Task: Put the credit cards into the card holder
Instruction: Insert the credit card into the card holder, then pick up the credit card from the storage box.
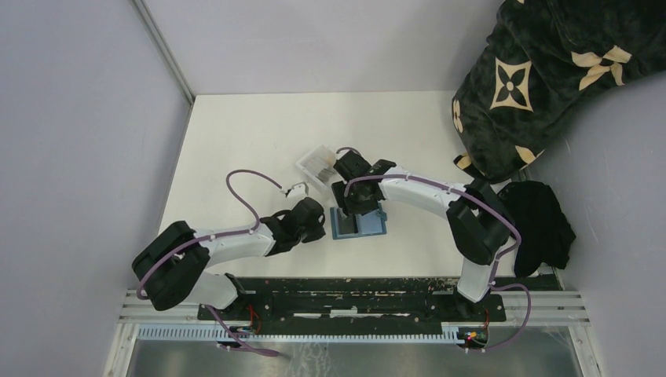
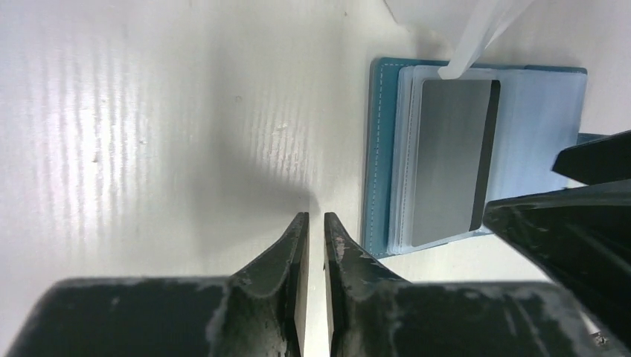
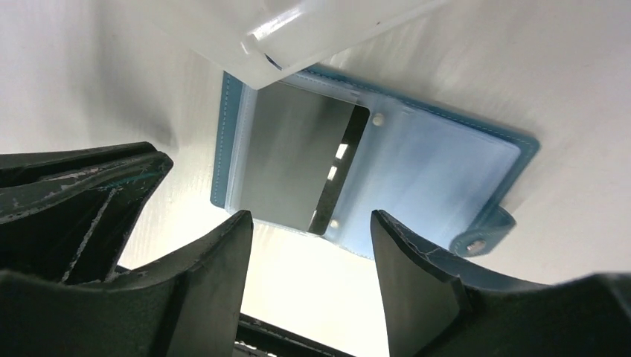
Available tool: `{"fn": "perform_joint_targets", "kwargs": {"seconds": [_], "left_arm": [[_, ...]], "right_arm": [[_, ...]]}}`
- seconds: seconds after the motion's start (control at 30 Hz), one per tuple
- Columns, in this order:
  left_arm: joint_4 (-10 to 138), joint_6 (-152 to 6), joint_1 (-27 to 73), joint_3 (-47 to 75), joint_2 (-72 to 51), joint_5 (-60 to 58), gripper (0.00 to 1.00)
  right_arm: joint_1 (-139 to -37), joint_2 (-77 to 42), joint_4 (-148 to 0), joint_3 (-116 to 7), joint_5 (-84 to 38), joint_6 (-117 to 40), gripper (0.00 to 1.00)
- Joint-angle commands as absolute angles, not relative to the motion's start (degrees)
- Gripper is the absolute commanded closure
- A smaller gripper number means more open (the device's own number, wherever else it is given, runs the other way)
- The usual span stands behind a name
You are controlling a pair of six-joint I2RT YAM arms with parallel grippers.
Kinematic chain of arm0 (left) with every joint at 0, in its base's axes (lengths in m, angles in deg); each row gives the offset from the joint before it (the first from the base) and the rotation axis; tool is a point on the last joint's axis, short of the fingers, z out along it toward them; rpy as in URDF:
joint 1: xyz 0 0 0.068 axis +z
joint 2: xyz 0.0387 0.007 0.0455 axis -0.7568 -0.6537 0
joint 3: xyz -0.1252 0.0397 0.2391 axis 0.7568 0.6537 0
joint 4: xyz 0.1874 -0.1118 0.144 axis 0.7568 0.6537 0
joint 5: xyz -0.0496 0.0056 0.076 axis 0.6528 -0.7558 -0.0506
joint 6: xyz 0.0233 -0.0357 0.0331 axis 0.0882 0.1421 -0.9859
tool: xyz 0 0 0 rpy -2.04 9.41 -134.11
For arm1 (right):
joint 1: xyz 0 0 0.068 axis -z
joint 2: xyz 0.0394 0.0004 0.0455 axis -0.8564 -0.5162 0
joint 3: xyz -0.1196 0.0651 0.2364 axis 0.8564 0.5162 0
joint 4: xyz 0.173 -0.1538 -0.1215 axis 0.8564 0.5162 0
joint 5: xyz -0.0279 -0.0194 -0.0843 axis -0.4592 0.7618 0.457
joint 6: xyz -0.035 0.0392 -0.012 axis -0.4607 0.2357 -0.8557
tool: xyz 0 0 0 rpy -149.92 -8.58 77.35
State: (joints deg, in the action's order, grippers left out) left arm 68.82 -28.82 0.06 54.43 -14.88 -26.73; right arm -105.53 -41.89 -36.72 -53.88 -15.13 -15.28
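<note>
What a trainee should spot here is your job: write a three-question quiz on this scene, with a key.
1. True or false: the grey card rests on the opened card holder.
2. The right gripper is: A) shut on a card, B) open and empty above the card holder, C) out of view.
3. Name the clear object right beside the card holder.

Key: 1 true; 2 B; 3 the plastic tray.
</note>
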Motion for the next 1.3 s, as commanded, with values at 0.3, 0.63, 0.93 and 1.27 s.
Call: {"fn": "perform_joint_targets", "kwargs": {"seconds": [0.3,0.63,0.93,1.27], "left_arm": [[73.13,-31.14,7.99,46.90,-9.47,-32.16,0.58],[68.87,-32.56,18.16,44.60,-15.70,-25.58,0.50],[66.93,-33.85,21.23,39.90,-22.99,-21.69,0.48],[66.35,-35.25,23.46,38.26,-26.41,-19.47,0.47]], "right_arm": [[-102.91,-39.18,-38.61,-68.36,-13.70,-23.76,0.34],[-96.77,-52.67,-41.47,-83.01,-23.92,-25.23,0.36],[-95.27,-62.45,-42.94,-92.20,-28.99,-25.09,0.35],[-94.41,-70.78,-37.98,-102.29,-30.62,-25.21,0.35]]}}
